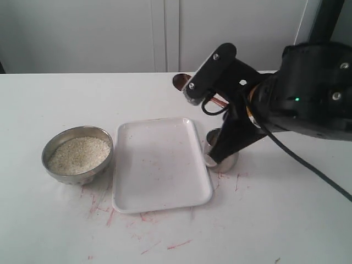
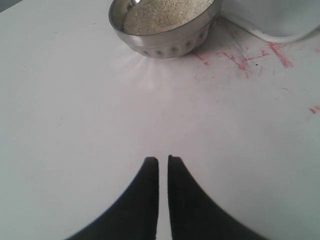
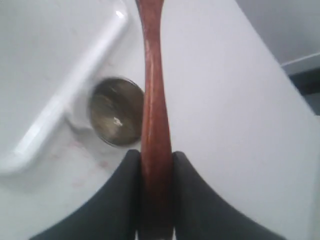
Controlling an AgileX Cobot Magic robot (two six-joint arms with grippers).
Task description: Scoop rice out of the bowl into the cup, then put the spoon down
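Note:
The steel bowl (image 1: 77, 154) stands at the left, holding rice (image 1: 78, 153); the left wrist view shows the bowl (image 2: 165, 42) and its rice (image 2: 160, 12) ahead of my left gripper (image 2: 163, 159). That gripper is shut on nothing, low over bare table. My right gripper (image 3: 156, 152) is shut on the handle of the reddish-brown spoon (image 3: 152, 75). It holds the spoon (image 1: 180, 81) in the air, scoop end towards the back and half hidden behind the wrist. The cup (image 3: 116, 118) stands below and beside the handle; in the exterior view the cup (image 1: 230, 160) is partly hidden by the arm.
A flat white tray (image 1: 159, 165) lies between bowl and cup, its rim (image 3: 75, 95) close to the cup. Red scribble marks (image 1: 110, 212) stain the table in front of it. The bulky right arm (image 1: 308, 99) reaches in from the right.

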